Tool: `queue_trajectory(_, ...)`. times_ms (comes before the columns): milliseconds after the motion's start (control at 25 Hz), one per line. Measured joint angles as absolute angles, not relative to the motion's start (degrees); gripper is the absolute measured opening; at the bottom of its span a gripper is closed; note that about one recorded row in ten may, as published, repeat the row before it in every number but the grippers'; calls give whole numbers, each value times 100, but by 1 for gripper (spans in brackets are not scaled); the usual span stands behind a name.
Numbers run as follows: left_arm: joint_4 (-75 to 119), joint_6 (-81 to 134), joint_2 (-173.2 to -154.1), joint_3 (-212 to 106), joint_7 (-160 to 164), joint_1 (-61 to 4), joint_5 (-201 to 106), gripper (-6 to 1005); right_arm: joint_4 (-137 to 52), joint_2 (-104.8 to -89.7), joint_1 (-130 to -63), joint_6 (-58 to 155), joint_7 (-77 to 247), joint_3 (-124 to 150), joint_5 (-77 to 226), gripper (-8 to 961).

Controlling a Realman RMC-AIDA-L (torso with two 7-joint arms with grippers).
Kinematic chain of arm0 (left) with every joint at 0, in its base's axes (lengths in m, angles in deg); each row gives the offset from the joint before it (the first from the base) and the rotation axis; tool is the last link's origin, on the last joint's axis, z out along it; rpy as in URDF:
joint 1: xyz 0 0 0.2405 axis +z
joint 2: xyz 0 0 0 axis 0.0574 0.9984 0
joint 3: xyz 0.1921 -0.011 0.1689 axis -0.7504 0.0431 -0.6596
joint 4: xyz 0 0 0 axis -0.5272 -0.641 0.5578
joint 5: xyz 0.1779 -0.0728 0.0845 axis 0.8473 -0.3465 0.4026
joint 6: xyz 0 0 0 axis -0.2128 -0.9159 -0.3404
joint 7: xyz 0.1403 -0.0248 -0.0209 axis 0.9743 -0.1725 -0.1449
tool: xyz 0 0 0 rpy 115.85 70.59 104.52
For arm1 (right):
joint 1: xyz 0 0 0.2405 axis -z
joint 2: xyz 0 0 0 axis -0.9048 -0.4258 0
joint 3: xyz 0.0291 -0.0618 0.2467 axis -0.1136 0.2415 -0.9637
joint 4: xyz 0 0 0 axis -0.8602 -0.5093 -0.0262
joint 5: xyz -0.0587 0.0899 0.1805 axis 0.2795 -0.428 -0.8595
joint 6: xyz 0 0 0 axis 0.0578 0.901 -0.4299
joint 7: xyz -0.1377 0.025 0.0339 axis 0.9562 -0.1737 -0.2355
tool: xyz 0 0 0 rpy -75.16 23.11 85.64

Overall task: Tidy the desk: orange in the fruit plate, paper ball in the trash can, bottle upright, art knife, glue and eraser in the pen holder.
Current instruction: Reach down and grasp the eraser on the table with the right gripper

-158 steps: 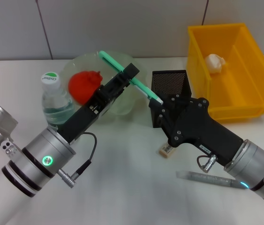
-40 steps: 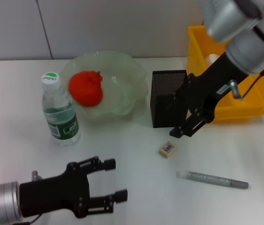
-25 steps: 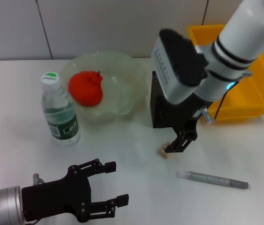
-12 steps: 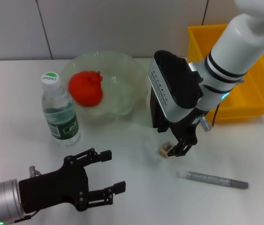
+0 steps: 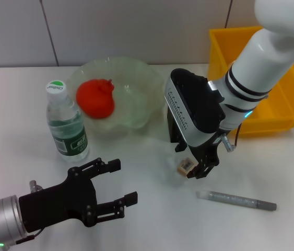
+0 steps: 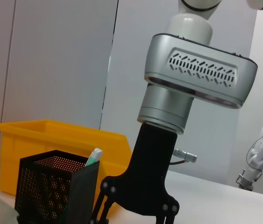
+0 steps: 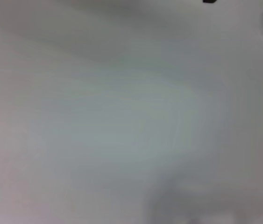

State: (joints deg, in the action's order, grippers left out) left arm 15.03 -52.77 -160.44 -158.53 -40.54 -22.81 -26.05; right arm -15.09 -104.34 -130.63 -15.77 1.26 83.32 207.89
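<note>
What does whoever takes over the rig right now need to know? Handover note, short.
Right tool: down at the eraser on the table in front of the pen holder; grip cannot be confirmed.
Left tool: open, empty, low over the near table.
Done: orange in the fruit plate; bottle upright; a green-handled item stands in the pen holder.
Left: eraser into the holder; grey pen-like tool lies on the table near the right arm, also to go in.
The paper ball is not visible; the yellow bin is mostly blocked by the right arm.
</note>
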Motion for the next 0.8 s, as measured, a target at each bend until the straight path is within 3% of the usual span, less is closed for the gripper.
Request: queue_trajectory(800,1483,-5225,-16067,-15735,-4054,-2254,-2607,844,-1791,-10440,-13030,-1119,265,8894,20334,573)
